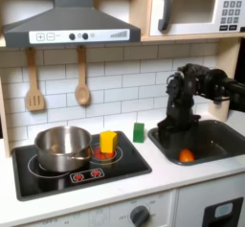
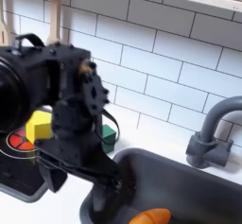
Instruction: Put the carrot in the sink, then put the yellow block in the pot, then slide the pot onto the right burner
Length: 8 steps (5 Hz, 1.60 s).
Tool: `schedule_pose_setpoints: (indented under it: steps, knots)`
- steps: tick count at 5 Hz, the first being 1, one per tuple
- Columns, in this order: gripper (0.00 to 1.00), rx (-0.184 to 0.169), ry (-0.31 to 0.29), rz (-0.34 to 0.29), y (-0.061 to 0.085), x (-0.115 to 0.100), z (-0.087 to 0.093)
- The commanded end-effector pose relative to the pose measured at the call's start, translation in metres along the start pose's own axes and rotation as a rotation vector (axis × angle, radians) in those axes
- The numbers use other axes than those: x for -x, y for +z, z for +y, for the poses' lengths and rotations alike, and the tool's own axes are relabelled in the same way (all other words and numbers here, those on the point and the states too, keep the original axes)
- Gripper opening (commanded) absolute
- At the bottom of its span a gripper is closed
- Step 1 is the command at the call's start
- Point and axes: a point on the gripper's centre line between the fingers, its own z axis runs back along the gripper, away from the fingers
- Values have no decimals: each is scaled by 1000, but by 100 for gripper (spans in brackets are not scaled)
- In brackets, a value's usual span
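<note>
Carrot [image 1: 186, 156] lies in the sink [image 1: 222, 133] now, so that job looks done. The hand [image 1: 165, 133] is wide open. Yellow block [image 1: 108, 141] sits beside the pot [image 1: 63, 147], waiting.

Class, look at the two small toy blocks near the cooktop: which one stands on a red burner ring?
The yellow block; it stands on the right burner beside the pot. The green block stands on the white counter, off the cooktop.
</note>
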Motion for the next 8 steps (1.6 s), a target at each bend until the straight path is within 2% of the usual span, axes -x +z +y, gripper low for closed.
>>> schedule_pose_setpoints:
  steps: [1, 2, 3, 4, 7, 8]
  knots:
    - [100, -25, 50, -69, 16, -8, 38]
    - [100, -28, 114, -76, 21, -6, 60]
    - [100, -10, 135, -51, 24, -4, 72]
    - [100, -15, 135, -71, 28, -6, 71]
    - [100, -14, 129, -69, 28, -5, 71]
    - [100, 45, 182, -184, 32, -15, 79]
